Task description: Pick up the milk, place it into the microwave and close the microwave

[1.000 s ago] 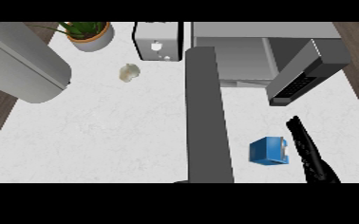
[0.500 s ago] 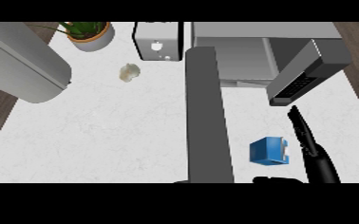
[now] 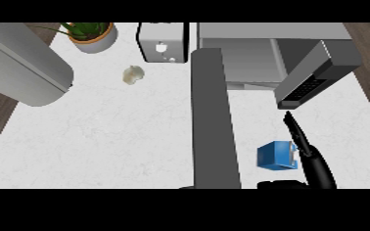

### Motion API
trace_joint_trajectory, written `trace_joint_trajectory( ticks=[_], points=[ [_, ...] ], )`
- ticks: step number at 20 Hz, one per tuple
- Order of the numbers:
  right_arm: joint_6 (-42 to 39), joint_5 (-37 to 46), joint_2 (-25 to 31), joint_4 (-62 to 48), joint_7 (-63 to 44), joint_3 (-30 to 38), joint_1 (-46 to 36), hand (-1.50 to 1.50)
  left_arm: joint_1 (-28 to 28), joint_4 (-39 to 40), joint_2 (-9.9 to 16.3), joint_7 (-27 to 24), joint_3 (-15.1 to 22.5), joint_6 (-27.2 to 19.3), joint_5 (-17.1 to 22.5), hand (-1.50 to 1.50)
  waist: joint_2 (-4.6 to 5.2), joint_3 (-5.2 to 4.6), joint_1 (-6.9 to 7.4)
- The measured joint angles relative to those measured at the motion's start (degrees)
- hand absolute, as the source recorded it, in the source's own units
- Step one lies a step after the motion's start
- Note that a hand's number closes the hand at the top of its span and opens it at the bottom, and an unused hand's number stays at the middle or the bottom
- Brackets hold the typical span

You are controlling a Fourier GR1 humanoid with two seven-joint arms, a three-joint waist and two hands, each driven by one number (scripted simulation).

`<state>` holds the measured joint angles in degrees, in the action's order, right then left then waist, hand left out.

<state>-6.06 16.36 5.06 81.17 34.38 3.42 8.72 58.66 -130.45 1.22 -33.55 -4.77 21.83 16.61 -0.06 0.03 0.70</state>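
Taking the microwave (image 3: pixel 249 54) as my landmark, well off to its left a potted plant (image 3: pixel 92 34) stands at the far edge of the counter (image 3: pixel 108 137), a small pale lump (image 3: pixel 133 74) that I cannot identify lies nearer me than the plant, and a toaster (image 3: pixel 164 48) sits just beside the microwave's left wall. A grey cylindrical object shows at the view's left, but my left robot hand is out of sight. The microwave door (image 3: pixel 314 76) hangs open at the left, so the cavity is ready. The milk (image 3: pixel 276 155), a blue carton, stands on the counter in front of the microwave, to the right of the door. My right robot hand (image 3: pixel 303 144) is just to the carton's right, fingers straight and open, holding nothing. I judge this the reach before the grasp. Next I should curl my fingers round the carton, then lift it towards the cavity.
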Motion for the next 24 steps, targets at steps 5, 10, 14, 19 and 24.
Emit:
trace_joint_trajectory(
  ticks=[5, 10, 14, 19, 24],
  points=[
    [3.2, 2.4, -0.7, -8.7, 5.2, 0.2, -2.0, 1.5, -0.6, 1.4, -0.6, -0.1, -1.3, 1.3, 0.4, -1.5, 0.02, 0.0, -0.04],
    [8.0, 4.7, -0.5, -16.5, 9.4, 1.6, -5.7, -1.5, -1.0, 1.4, -0.6, 0.3, -1.5, 1.8, 0.6, -1.5, 0.05, 0.02, -0.02],
    [11.7, 7.2, 1.4, -21.5, 12.8, 2.7, -7.7, 1.5, -1.5, 1.6, -0.7, 0.9, -1.4, 1.4, 0.6, -1.5, 0.05, 0.01, -0.01],
    [16.0, 10.0, 2.0, -27.5, 15.2, 3.0, -10.9, 1.5, -1.0, 1.4, -0.9, 0.8, -2.2, 2.3, 1.1, -1.5, -0.14, -0.13, 0.15],
    [18.8, 10.4, 2.4, -36.3, 20.0, 4.6, -16.1, 1.5, -1.1, 2.8, -0.5, -0.3, -3.0, 3.4, 1.7, -1.5, -0.15, -0.21, 0.25]
  ],
)
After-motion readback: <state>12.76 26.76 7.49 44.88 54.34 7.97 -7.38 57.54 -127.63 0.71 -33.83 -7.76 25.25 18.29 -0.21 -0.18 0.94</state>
